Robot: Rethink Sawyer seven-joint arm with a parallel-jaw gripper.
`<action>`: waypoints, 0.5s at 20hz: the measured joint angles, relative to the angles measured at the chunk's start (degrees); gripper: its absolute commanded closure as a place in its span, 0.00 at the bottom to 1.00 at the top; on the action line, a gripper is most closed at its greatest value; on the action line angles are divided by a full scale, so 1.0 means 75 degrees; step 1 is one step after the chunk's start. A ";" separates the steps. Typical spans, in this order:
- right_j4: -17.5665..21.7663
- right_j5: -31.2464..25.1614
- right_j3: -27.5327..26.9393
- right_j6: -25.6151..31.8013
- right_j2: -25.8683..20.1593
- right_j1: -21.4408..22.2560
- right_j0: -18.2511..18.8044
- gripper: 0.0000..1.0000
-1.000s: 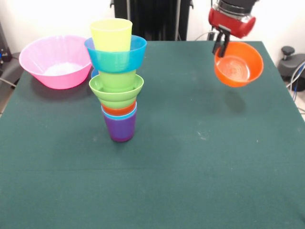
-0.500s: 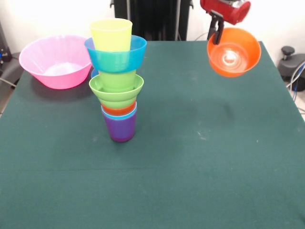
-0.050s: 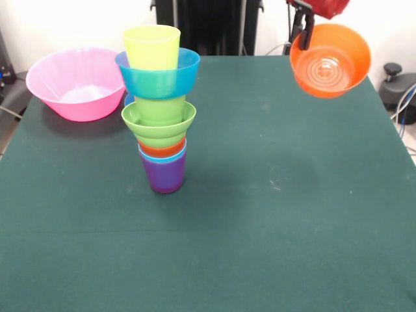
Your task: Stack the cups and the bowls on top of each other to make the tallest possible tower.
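Observation:
The tower [image 3: 160,110] stands left of the table's middle: a purple cup [image 3: 163,175] at the base, then light blue and orange rims, a green ridged bowl [image 3: 158,120], a blue bowl [image 3: 158,75] and a yellow-green cup [image 3: 152,47] on top. At the upper right, my gripper [image 3: 305,32] is shut on the left rim of the orange bowl [image 3: 330,60]. That bowl hangs high above the table, tilted with its inside facing the camera.
A large translucent pink bowl [image 3: 75,82] sits at the far left of the green table [image 3: 260,214]. A bit of another blue thing [image 3: 128,100] peeks out behind the tower.
My gripper has lifted the orange bowl higher and slightly rightward, tilting it more toward the camera. The tower and pink bowl have not moved.

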State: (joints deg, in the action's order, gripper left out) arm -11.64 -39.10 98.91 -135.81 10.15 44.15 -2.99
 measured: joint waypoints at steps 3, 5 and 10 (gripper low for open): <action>0.0052 -0.0256 -0.0248 0.0000 -0.0069 0.0087 0.0124 1.00; 0.0137 -0.0570 -0.0576 0.0000 -0.0154 0.0210 0.0284 1.00; 0.0321 -0.0968 -0.1149 0.0000 -0.0219 0.0411 0.0477 1.00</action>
State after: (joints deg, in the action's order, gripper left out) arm -9.23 -46.36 90.29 -135.81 8.51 47.23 0.58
